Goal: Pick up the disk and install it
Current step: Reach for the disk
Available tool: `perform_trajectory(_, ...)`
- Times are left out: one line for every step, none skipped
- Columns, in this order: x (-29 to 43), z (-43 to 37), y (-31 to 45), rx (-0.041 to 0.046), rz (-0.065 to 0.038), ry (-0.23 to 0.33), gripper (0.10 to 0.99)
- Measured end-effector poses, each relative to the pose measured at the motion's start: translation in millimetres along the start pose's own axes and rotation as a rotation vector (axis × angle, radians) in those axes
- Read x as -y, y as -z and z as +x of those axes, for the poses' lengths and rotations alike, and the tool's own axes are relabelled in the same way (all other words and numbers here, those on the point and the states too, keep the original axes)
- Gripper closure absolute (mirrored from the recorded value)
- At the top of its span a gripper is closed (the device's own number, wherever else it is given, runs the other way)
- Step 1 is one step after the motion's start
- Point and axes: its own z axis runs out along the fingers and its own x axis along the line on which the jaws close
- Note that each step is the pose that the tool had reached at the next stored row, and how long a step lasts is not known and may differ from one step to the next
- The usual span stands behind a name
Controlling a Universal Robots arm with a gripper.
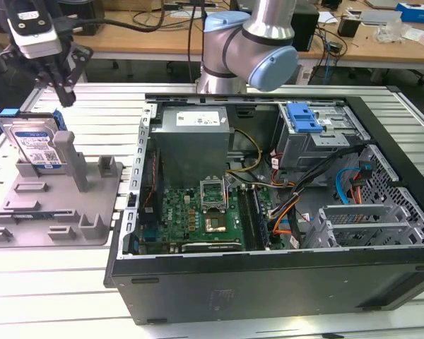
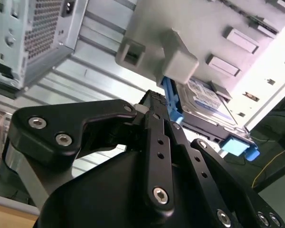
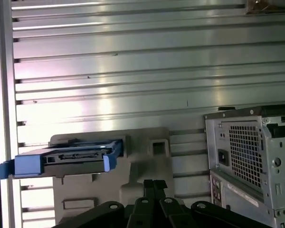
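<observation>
The closed, empty hand (image 1: 63, 95) hung above the disk (image 1: 37, 145), not yet picked up from its grey stand (image 1: 92, 205).

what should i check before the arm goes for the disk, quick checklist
1. The disk sits leaning in the grey holder: ok.
2. The gripper is clear of the disk: ok, close by but apart from it.
3. Jaws open for a grasp: not ok, they stand shut.
4. The computer case has its side open: ok.
5. The drive cage is free to take the disk: cannot tell.
</observation>
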Motion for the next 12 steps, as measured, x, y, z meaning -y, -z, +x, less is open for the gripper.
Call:
perform_trajectory(-1.1,3.5,-0.6,0.0000,0.000,0.000,0.980)
perform_trajectory(-2.5,7.5,-1.2,-0.0001,0.000,0.000,0.980)
perform_trajectory(-5.2,15.9,-2.5,-0.0001,0.000,0.000,0.980)
perform_trajectory(-7.2,22.0,-3.5,0.0000,0.000,0.000,0.980)
perform_trajectory(-8.7,26.4,-4.1,0.0000,0.000,0.000,0.980)
perform_trajectory(-10.7,33.0,-5.0,0.0000,0.000,0.000,0.980)
perform_trajectory(-12.1,39.1,-5.4,-0.0001,0.000,0.000,0.980)
perform_trajectory(-13.1,43.4,-5.8,0.0000,0.000,0.000,0.980)
perform_trajectory(-14.0,47.0,-5.9,0.0000,0.000,0.000,0.980)
perform_trajectory(-14.3,48.5,-6.0,0.0001,0.000,0.000,0.980)
perform_trajectory(-14.3,48.5,-6.0,0.0000,0.000,0.000,0.980)
perform_trajectory(-14.3,48.5,-6.0,-0.0001,0.000,0.000,0.980)
